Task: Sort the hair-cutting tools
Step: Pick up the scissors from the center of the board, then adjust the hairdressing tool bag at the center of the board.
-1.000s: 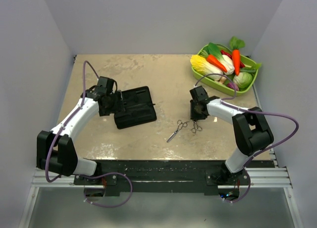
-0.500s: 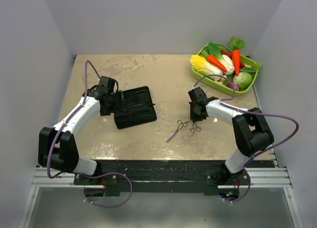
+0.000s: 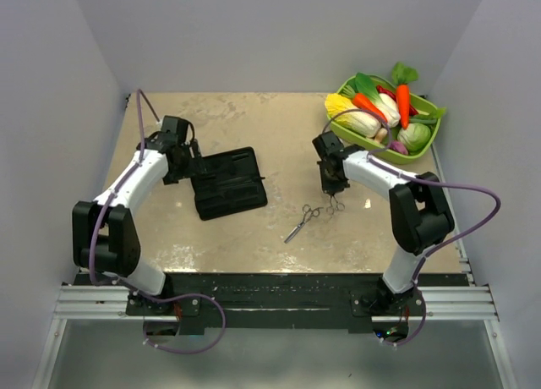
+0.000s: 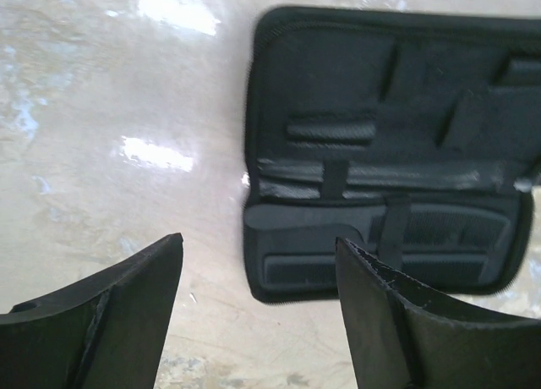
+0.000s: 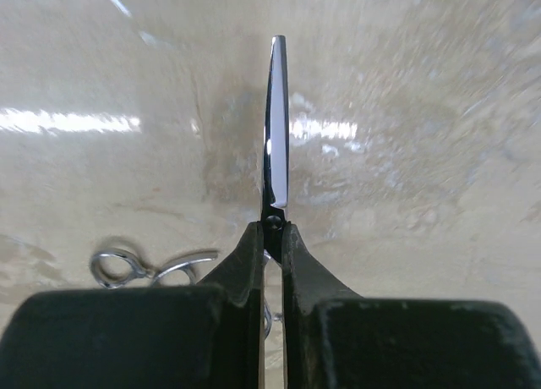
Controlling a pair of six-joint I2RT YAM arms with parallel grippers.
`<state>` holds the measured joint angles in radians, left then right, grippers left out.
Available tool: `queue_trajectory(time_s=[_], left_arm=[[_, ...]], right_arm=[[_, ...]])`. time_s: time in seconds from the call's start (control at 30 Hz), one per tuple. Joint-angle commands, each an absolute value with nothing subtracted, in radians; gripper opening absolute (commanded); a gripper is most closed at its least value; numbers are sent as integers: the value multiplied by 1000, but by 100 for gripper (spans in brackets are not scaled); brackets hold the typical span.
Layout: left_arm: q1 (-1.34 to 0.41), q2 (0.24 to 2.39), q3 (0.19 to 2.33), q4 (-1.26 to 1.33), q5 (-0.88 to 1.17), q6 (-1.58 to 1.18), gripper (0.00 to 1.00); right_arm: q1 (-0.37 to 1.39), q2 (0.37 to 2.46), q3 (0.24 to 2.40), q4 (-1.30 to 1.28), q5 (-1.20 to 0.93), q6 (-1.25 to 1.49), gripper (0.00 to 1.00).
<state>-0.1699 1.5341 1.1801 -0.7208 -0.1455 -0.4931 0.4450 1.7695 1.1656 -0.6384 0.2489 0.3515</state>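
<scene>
Right pincer (image 5: 272,232) clamped on scissors (image 5: 277,152) at pivot, blade pointing straight ahead, shifted farther than before, left pincer (image 4: 258,245) spread near case (image 4: 389,152)

Gripped edge-on between the right jaws, the scissors (image 5: 278,135) show only a blade, the ring handles hidden behind those jaws. A second pair (image 5: 127,266), just left of them, lies half covered. Ahead of the left jaws, the black case (image 4: 389,152) runs off the right edge, its strapped contents too blurred to name.
</scene>
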Motion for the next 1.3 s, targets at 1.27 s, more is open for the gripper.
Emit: queue_trajectory(time_s=[1.27], left_arm=[[-234, 1986, 1227, 43, 284, -345, 55]], right_arm=[[629, 1623, 1425, -790, 158, 124, 0]])
